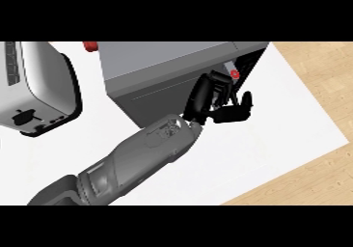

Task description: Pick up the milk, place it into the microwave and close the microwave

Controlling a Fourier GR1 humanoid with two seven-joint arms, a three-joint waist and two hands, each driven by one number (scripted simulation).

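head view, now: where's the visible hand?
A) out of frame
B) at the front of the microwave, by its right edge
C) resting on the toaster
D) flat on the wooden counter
B: the hand is up against the microwave's front near its right edge, well away from the toaster.

Grey microwave (161, 62) on counter, door nearly shut
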